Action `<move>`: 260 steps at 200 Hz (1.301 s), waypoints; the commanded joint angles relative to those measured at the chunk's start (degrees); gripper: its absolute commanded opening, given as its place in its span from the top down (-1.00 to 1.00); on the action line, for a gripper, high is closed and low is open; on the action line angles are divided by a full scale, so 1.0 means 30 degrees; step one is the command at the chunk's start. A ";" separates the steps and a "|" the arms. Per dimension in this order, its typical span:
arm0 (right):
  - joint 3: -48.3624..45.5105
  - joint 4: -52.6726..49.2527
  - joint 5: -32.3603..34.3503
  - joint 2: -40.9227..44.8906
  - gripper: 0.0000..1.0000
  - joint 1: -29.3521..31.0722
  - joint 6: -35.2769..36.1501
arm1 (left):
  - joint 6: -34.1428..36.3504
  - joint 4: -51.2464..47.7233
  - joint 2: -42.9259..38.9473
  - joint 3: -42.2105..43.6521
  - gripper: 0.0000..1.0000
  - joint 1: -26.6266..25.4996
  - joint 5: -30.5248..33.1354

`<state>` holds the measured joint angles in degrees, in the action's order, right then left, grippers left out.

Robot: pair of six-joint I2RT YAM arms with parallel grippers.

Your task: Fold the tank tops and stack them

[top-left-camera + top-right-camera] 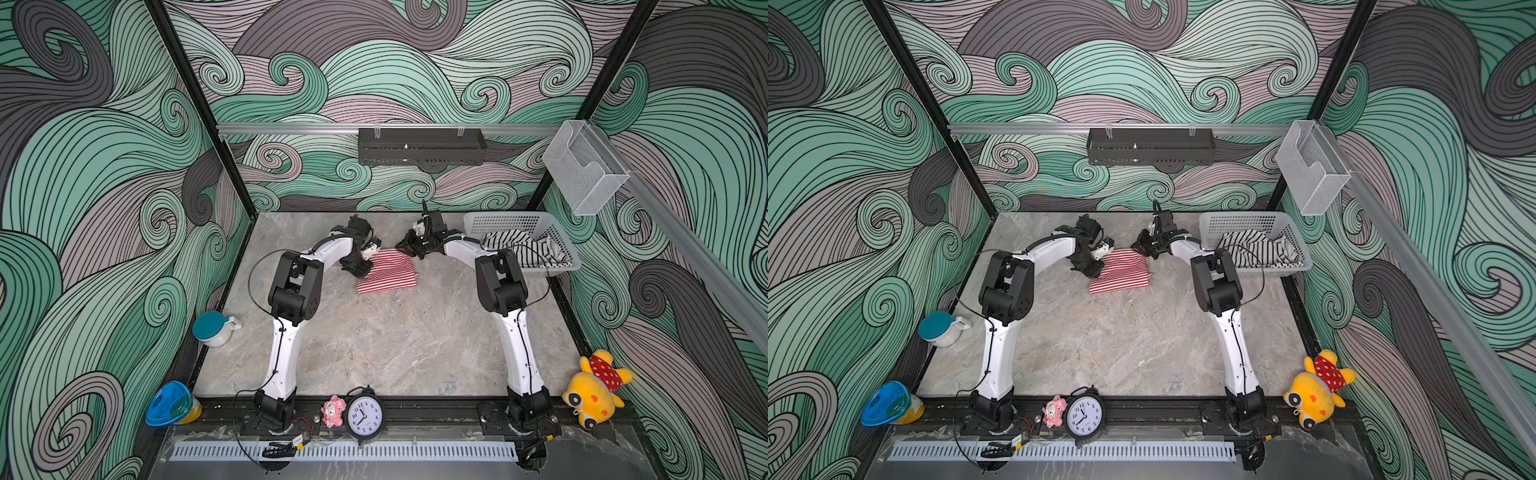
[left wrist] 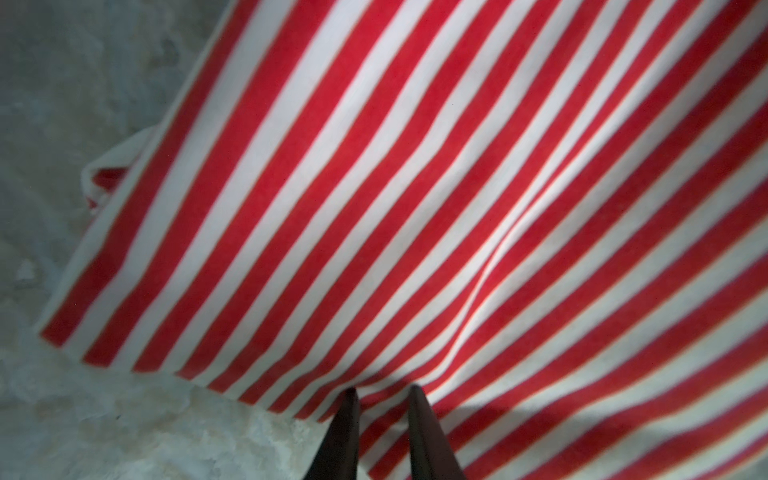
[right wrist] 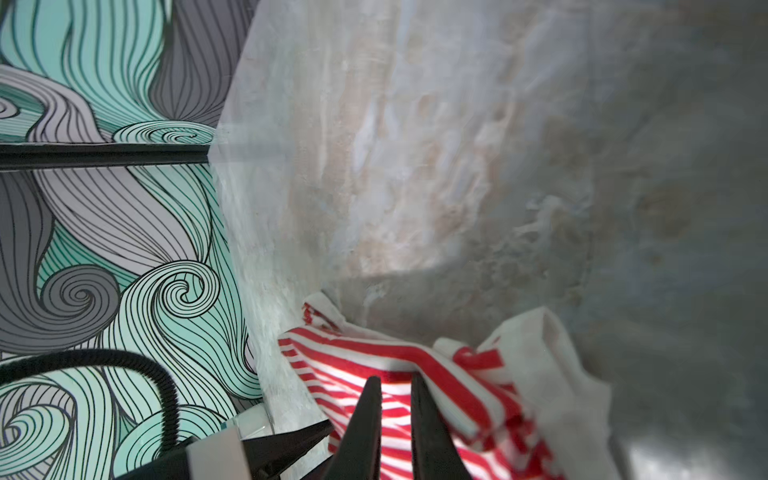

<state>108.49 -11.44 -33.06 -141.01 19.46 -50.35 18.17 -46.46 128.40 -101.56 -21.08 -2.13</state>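
Your left arm (image 1: 296, 286) bent over the red-striped tank top (image 1: 386, 272), left gripper (image 2: 383, 390) pinching its left edge, jaws narrowly apart. Your right gripper (image 3: 397, 380) hung over the far corner, slightly parted; grip unclear. It lay folded on the table (image 1: 374, 345).

Top views: looked down from high in front, sharing the whole desk (image 1: 374, 353).
Left wrist: sat close over the red-and-white tank top (image 2: 415, 208).
Right wrist: looked low across the desk to the wall (image 3: 104, 249).
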 commanded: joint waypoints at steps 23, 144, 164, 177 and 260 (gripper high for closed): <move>0.0259 -0.0200 -0.0113 -0.0730 0.67 -0.0551 -0.0630 | -0.0023 -0.0654 0.0355 -0.0177 0.56 0.0169 0.1487; -0.6994 0.1919 -0.0199 0.7033 0.27 0.0508 0.0192 | 0.3038 -0.0144 -0.1779 0.2867 0.59 0.4349 0.5820; -0.7662 0.0893 0.0704 0.7875 0.26 0.0773 0.0884 | 0.2977 -0.0854 -0.2907 0.2790 0.60 0.5716 0.4377; -0.8272 0.0506 0.1282 0.8446 0.25 0.0891 0.1235 | 0.2629 -0.1367 -0.3797 0.2622 0.59 0.5873 0.3455; -1.2491 -0.2045 0.4106 1.2990 -0.04 0.0758 0.3063 | 0.0390 -0.1619 -0.5263 0.0427 0.34 0.0794 -0.0246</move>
<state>73.32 -14.26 -25.23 -106.59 22.24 -43.77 21.76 -49.65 110.06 -96.84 -13.56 0.93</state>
